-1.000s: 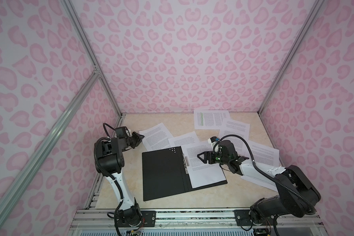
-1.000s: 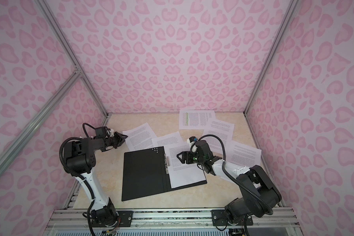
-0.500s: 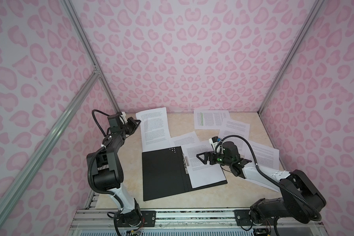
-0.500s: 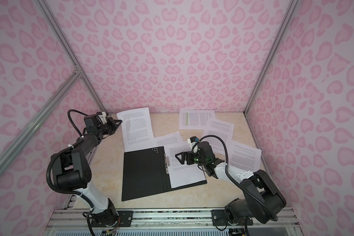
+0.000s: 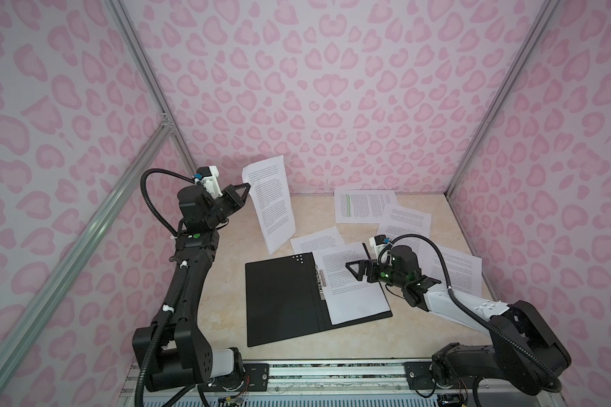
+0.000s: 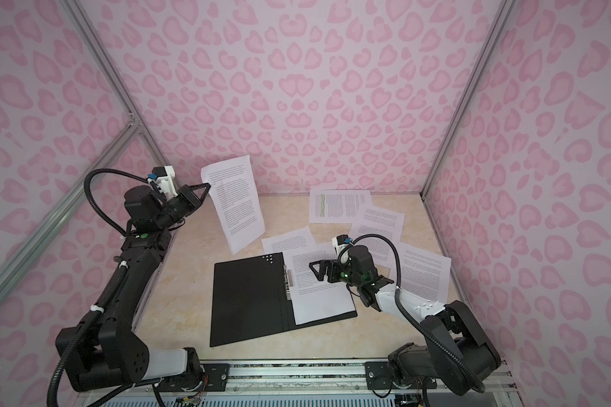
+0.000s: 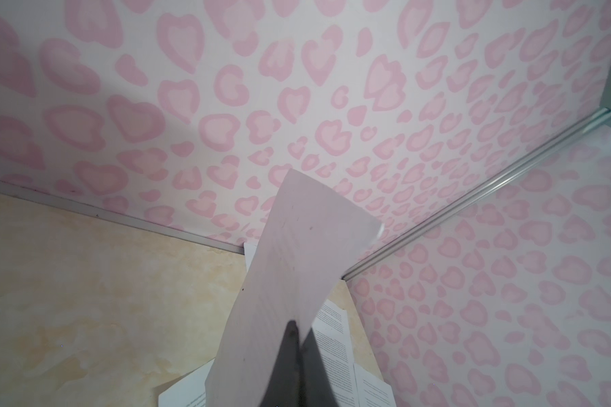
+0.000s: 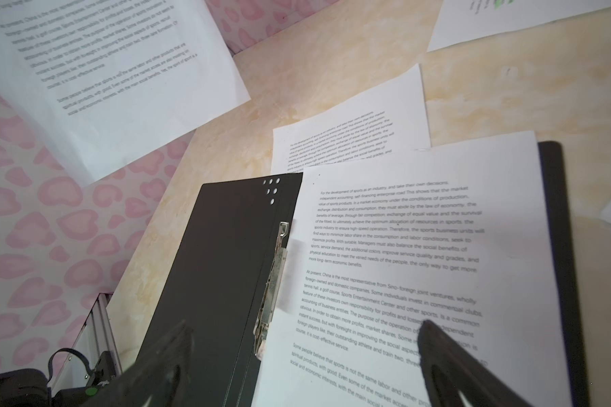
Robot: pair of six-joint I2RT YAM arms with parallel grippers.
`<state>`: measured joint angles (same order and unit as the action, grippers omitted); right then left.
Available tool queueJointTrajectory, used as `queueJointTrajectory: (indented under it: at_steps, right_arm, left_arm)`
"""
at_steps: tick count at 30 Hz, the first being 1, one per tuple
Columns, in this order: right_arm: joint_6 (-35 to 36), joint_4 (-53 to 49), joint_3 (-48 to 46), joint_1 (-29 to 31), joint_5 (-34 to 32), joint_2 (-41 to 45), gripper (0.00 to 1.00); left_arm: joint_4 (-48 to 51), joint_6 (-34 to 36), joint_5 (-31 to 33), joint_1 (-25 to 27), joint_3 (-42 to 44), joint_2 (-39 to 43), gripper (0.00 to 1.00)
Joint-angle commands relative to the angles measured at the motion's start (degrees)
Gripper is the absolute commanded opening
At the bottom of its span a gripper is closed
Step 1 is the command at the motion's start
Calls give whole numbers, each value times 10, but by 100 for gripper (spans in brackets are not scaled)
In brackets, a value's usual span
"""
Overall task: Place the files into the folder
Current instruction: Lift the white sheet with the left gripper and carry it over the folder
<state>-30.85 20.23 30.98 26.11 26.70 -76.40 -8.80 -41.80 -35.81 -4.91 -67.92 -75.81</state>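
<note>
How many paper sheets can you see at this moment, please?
6: one sheet in the left gripper, one in the folder, one behind it, two at the back, one beneath the right arm. More may be hidden.

My left arm stands tall on the left, reaching far, wrist raised and turned right, left gripper (image 5: 246, 187) pinched tight on the edge of a sheet (image 5: 269, 202). My right arm stretches low from near right toward centre, right gripper (image 5: 356, 270) pointing left, jaws wide apart
</note>
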Motion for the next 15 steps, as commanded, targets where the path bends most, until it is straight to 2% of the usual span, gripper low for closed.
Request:
queueJointTrajectory:
  at_steps: [1, 11, 15]
  right_arm:
    - [-12, 5, -10, -11, -27, 7, 98]
    - [-27, 1, -27, -40, -52, 22, 98]
    - [-32, -3, -29, -43, -63, 22, 97]
  left_arm:
    - [33, 25, 19, 41, -3, 40, 4]
    - [86, 17, 75, 203, 30, 150, 4]
    - [87, -8, 91, 226, 80, 175, 4]
